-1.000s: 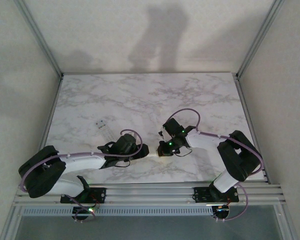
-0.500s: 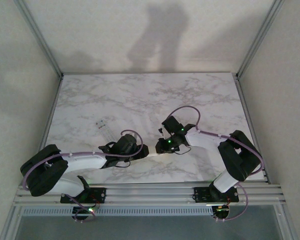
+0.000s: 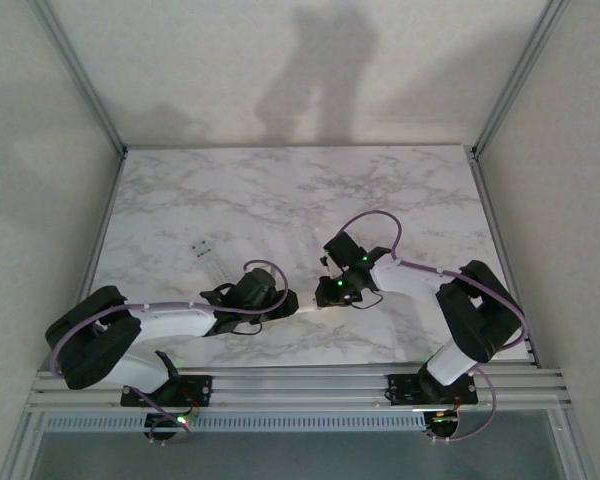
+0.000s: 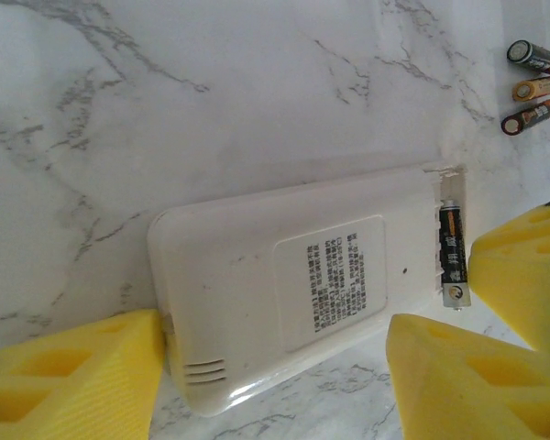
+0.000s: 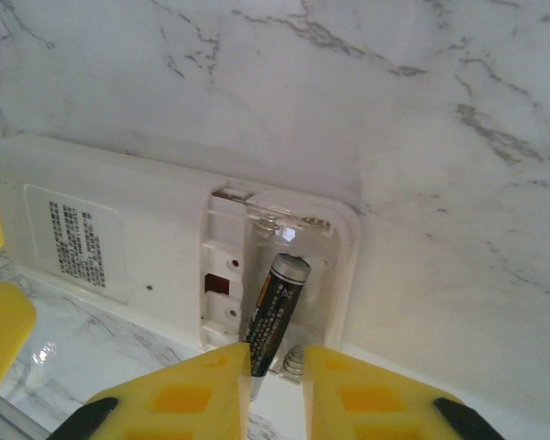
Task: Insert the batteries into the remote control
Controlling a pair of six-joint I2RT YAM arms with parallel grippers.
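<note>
My left claw [image 4: 275,330] clamped the face-down white remote [image 4: 257,275]; my right claw [image 5: 275,359] sat barely parted around one end of a battery [image 5: 273,307]; whether it pinched, I couldn't tell.

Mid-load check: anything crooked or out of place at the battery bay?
Yes. The black, gold-lettered battery lies slanted in the open bay of the face-down white plastic remote, not parallel to its walls, its lower end between the yellow fingers of the right gripper. It looks unseated.
</note>
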